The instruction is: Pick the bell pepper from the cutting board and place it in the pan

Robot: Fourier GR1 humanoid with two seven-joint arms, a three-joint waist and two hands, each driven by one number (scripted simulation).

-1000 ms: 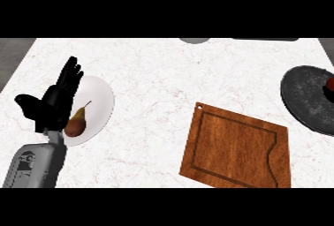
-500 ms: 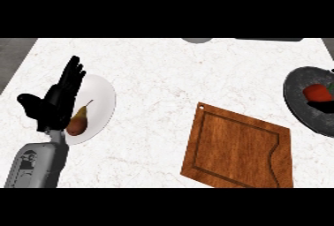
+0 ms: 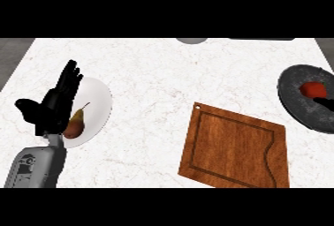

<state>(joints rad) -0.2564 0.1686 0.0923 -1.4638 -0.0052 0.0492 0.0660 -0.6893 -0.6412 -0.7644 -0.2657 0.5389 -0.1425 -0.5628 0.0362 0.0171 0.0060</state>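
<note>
Counter point(image 3: 163, 79) | bell pepper point(image 3: 313, 88) in pan point(image 3: 294, 99), right edge

Left hand point(image 3: 51, 106) at the view's left, resting open, fingers straight and pointing up, thumb out to the side, grey forearm below. Right hand point(image 3: 324, 102) barely shows at right edge, state unclear.

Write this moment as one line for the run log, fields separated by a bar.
bell pepper: in pan | cutting board: bare | right hand: partly visible over pan | left hand: open, resting by plate with pear
</note>
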